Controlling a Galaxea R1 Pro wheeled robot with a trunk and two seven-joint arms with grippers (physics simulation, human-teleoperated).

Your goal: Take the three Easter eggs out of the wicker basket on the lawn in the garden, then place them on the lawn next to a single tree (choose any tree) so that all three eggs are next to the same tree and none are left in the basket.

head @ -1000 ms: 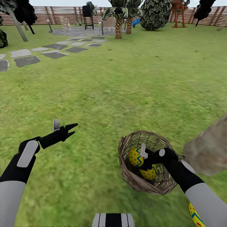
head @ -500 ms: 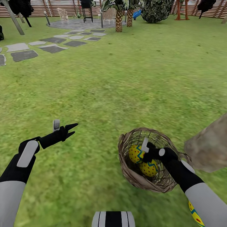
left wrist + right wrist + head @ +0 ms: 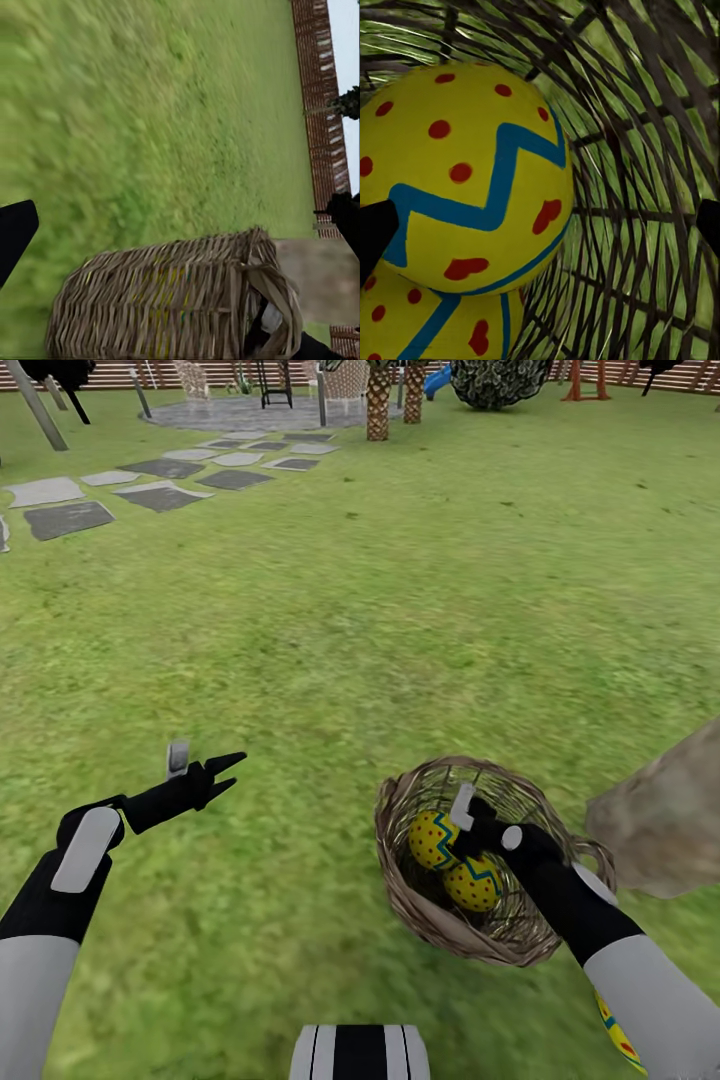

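Note:
The wicker basket (image 3: 405, 880) stands on the lawn (image 3: 400, 610) close in front of me, beside the tree (image 3: 665, 825) trunk. Two yellow Easter eggs (image 3: 433, 838) with blue zigzags lie inside it. My right gripper (image 3: 463, 838) reaches down into the basket, open. In the right wrist view the upper egg (image 3: 465, 172) sits against one fingertip (image 3: 375, 232), apart from the other, with the second egg (image 3: 427, 330) beneath it. The third egg (image 3: 620, 1042) lies on the grass near the trunk, partly behind my right arm. My left gripper (image 3: 238, 770) hovers open over the grass, holding nothing.
The left wrist view shows the basket's woven side (image 3: 165, 300) and the trunk (image 3: 319, 274) behind it. Stepping stones (image 3: 70, 518) lead to a paved patio (image 3: 240, 410) far off at the left. Scaly palm trunks (image 3: 378, 405) stand at the back, and open grass lies all around.
The head view has tilted downward, so the whole scene sits higher. My right gripper has moved a little farther across inside the basket, over the eggs. The left arm has not moved.

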